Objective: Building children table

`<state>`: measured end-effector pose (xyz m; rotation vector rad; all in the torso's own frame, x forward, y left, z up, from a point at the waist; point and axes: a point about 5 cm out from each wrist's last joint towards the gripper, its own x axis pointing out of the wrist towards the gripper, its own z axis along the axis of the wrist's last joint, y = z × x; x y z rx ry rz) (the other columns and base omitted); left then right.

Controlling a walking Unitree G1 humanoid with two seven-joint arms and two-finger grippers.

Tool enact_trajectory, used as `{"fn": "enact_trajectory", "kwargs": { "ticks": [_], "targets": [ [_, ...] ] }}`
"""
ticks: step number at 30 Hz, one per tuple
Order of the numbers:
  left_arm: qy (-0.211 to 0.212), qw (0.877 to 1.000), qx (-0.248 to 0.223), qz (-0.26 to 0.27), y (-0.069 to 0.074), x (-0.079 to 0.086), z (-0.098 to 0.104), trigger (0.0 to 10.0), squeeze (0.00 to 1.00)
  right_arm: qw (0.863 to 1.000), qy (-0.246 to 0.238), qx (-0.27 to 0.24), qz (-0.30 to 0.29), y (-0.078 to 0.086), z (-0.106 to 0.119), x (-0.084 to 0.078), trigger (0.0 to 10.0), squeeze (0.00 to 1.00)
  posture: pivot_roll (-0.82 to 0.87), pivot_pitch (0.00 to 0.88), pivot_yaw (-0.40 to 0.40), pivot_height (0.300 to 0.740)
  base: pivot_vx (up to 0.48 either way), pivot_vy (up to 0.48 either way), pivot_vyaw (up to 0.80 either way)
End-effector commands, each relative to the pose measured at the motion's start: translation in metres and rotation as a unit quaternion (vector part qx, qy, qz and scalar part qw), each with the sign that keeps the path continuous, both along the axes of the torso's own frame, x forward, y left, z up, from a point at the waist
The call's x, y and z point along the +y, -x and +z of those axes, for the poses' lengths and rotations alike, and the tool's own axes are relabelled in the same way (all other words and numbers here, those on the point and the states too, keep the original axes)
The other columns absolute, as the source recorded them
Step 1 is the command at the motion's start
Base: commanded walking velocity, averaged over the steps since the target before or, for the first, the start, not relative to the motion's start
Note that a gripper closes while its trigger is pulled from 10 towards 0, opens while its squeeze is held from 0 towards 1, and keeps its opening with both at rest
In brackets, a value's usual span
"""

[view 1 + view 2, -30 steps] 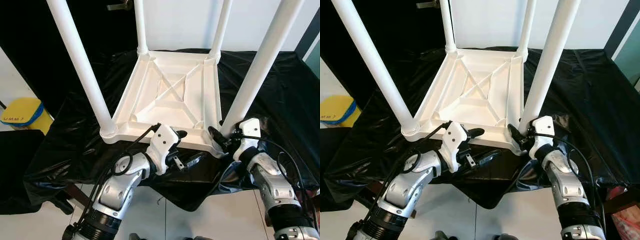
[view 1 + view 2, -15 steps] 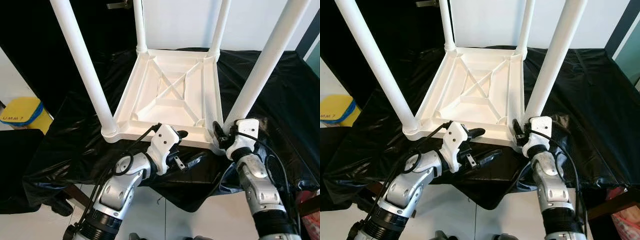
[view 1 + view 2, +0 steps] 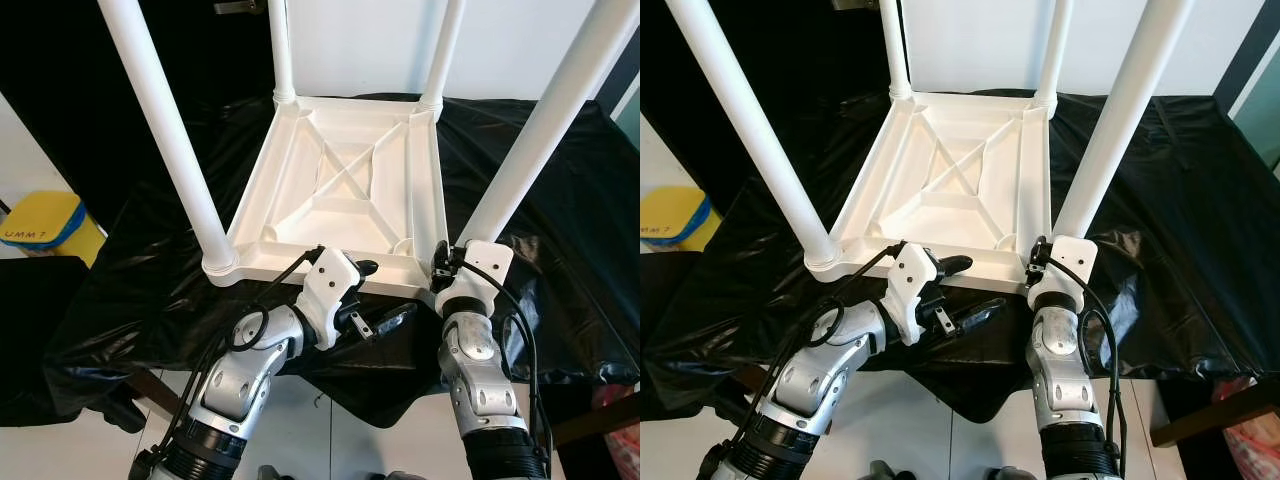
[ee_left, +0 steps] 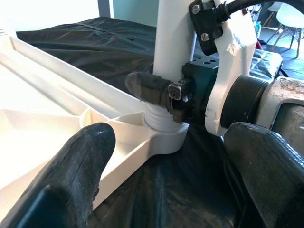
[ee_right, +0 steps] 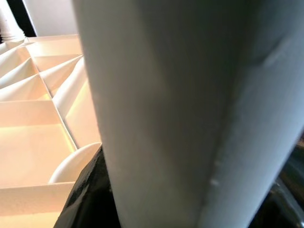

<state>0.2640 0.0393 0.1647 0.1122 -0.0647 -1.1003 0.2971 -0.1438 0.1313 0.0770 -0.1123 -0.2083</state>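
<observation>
All four white tubular legs stand in my upturned white plastic children's tabletop (image 3: 345, 190); right claw (image 4: 161, 97) clenched around the near-right leg (image 3: 535, 135), probably tightening; left claw (image 3: 375, 300) released.

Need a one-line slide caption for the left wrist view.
Right gripper clasps the near-right table leg at its socket on the upturned white tabletop.

A black sheet (image 3: 150, 270) drapes my table. At the far left, a yellow bin (image 3: 45, 228) sits on the white floor (image 3: 330, 440).
</observation>
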Motion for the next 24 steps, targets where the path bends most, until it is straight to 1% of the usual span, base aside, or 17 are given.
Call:
{"fn": "enact_trajectory", "kwargs": {
  "ticks": [1,7,9,10,12,13,16,19,22,23,24],
  "targets": [
    [0.002,1.000,0.006,0.023,-0.002,0.001,-0.001,10.0,0.00,0.999,-0.006,0.038,0.026,0.004,-0.014,0.008,10.0,0.00,-0.10,0.069,0.009,0.740,0.000,0.000,0.00],
    [0.001,1.000,0.004,0.025,-0.002,0.002,-0.001,10.0,0.00,0.999,-0.018,0.038,0.022,0.006,-0.015,0.008,10.0,0.00,-0.10,0.069,0.006,0.740,0.000,0.000,0.00],
    [0.001,1.000,0.004,0.025,-0.001,0.002,-0.001,10.0,0.00,0.999,-0.015,0.041,0.022,0.007,-0.016,0.009,10.0,0.00,-0.10,0.070,0.006,0.740,0.000,0.000,0.00],
    [0.001,1.000,0.004,0.025,-0.001,0.002,-0.001,10.0,0.00,0.999,-0.015,0.041,0.020,0.007,-0.016,0.008,10.0,0.65,-0.10,0.071,0.006,0.740,0.000,0.000,0.00],
    [0.001,1.000,0.004,0.025,-0.001,0.002,-0.001,10.0,0.00,0.999,-0.015,0.041,0.018,0.007,-0.016,0.008,10.0,0.65,-0.10,0.071,0.006,0.740,0.000,0.000,0.00],
    [0.001,1.000,0.005,0.025,-0.001,0.002,-0.001,10.0,0.00,0.999,-0.014,0.035,0.021,0.007,-0.014,0.007,10.0,1.00,-0.10,0.073,0.006,0.740,0.000,0.000,0.00],
    [0.002,1.000,0.005,0.025,-0.001,0.002,-0.002,10.0,0.00,0.999,-0.012,0.020,0.031,0.007,-0.010,0.005,10.0,1.00,-0.10,0.073,0.006,0.740,0.000,0.000,0.00],
    [0.002,1.000,0.006,0.024,-0.001,0.001,-0.002,10.0,0.00,0.999,0.006,-0.003,0.052,0.009,-0.004,0.003,10.0,1.00,-0.10,0.075,0.007,0.740,0.000,0.000,0.00],
    [0.002,1.000,0.006,0.024,-0.001,0.001,-0.002,10.0,0.00,0.998,0.009,-0.008,0.056,0.009,-0.002,0.002,10.0,1.00,-0.10,0.075,0.007,0.740,0.000,0.000,0.00],
    [0.002,1.000,0.006,0.024,-0.001,0.001,-0.002,10.0,0.00,0.997,0.010,-0.014,0.077,0.009,-0.001,0.000,10.0,1.00,-0.10,0.076,0.009,0.740,0.000,0.000,0.00],
    [0.002,1.000,0.006,0.024,-0.001,0.001,-0.002,10.0,0.00,0.997,0.010,-0.014,0.077,0.009,-0.001,0.000,10.0,1.00,-0.10,0.076,0.009,0.740,0.000,0.000,0.00]
  ]
}}
